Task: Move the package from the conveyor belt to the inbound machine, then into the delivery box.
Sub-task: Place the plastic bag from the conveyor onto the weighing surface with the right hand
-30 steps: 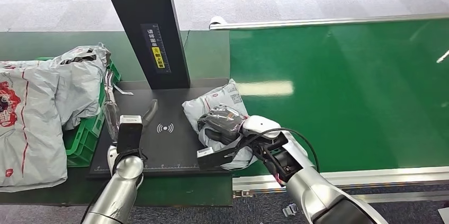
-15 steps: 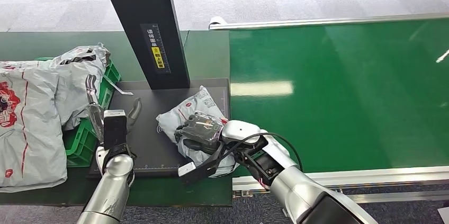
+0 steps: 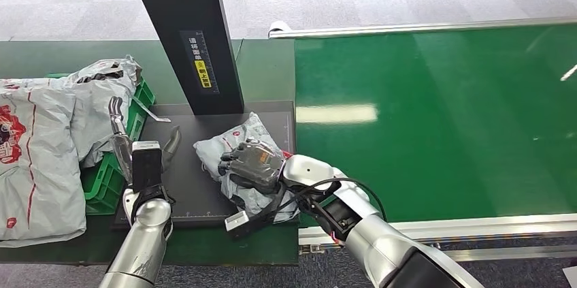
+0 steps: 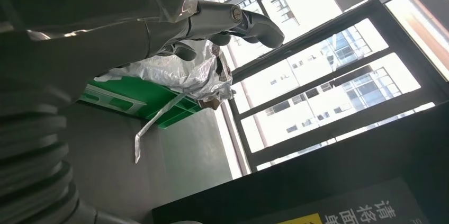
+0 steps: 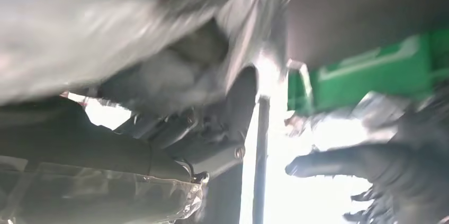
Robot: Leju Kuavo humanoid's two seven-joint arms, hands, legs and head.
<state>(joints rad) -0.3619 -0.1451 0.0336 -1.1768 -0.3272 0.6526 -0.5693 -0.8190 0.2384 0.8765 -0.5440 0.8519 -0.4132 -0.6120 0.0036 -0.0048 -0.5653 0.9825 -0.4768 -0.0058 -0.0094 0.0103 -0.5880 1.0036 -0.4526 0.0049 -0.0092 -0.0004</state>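
A crumpled grey-white package lies on the black platform of the inbound machine, near its middle. My right hand lies on top of the package and is letting go of it; the same package is a grey blur close up in the right wrist view. Over the platform's left edge my left hand is raised and open, fingers spread, holding nothing, beside the green delivery box. The left wrist view looks past those fingers at the box.
The machine's black column stands behind the platform. Large grey bags are heaped on and around the green box at the left. The green conveyor belt stretches to the right, with a metal rail along its near side.
My right hand has dragged the package leftward from the platform's right edge toward its middle. My left hand shifted left toward the green box.
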